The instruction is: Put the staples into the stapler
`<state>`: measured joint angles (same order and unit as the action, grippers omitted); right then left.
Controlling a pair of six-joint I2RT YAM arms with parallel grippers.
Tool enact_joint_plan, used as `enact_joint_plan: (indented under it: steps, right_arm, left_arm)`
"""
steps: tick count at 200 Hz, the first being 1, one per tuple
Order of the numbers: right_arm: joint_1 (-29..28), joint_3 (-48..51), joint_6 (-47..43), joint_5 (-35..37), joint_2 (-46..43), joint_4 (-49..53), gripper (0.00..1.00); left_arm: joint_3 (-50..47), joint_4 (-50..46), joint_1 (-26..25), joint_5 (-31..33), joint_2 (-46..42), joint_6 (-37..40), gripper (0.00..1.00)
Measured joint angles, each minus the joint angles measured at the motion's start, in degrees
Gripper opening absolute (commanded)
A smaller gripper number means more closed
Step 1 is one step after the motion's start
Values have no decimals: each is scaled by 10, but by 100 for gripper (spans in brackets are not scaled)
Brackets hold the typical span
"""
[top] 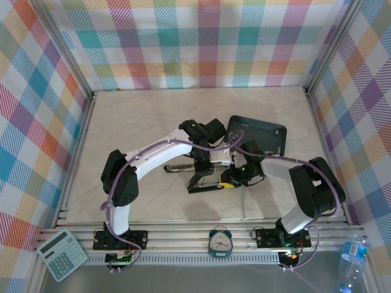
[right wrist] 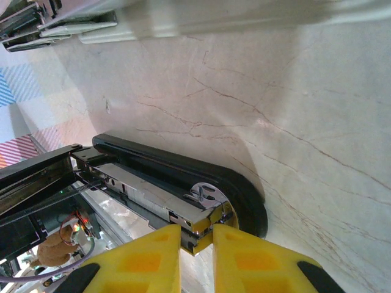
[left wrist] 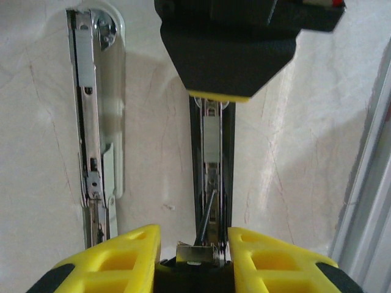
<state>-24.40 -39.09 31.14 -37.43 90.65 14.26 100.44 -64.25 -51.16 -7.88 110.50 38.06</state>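
Lower left of the top view, a calculator (top: 61,253) sits outside the table (top: 140,116). The 2 arms reach inward and meet mid-frame, where the stapler (top: 204,183) lies hinged open. Just left of it a second stapler (top: 177,166) is stretched out flat. Up and to the right is the dark grey tray (top: 259,135), with a clock (top: 219,242) at bottom centre and a bottle (top: 353,253) at bottom right. On to the left wrist view: the second stapler runs down the left side and the open stapler's chrome channel runs up the middle. The left gripper (left wrist: 194,232) is at the bottom edge, its 2 yellow fingers (left wrist: 116,262) apart on either side of the raised lid's end. I cannot tell whether they pinch it, nor whether any staples sit in that channel. In the right wrist view, the right gripper (right wrist: 197,231) at the bottom edge has its fingers nearly together, clamped on the rounded tip of the chrome channel, with the black base just behind.
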Motion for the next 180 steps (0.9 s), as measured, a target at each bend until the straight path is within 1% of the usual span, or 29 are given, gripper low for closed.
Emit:
enact_joint_plan:
  steps: [53,127,180]
  right_arm:
    - [0,2,4,-4,0,-14,17]
    - [0,8,17,-8,0,-28,17]
    - [0,15,26,-14,-20,-37,20]
  left_arm:
    - [1,27,-6,-2,19,-8,10]
    - [20,31,-11,-7,47,-8,8]
    - [28,33,-19,-6,64,1,8]
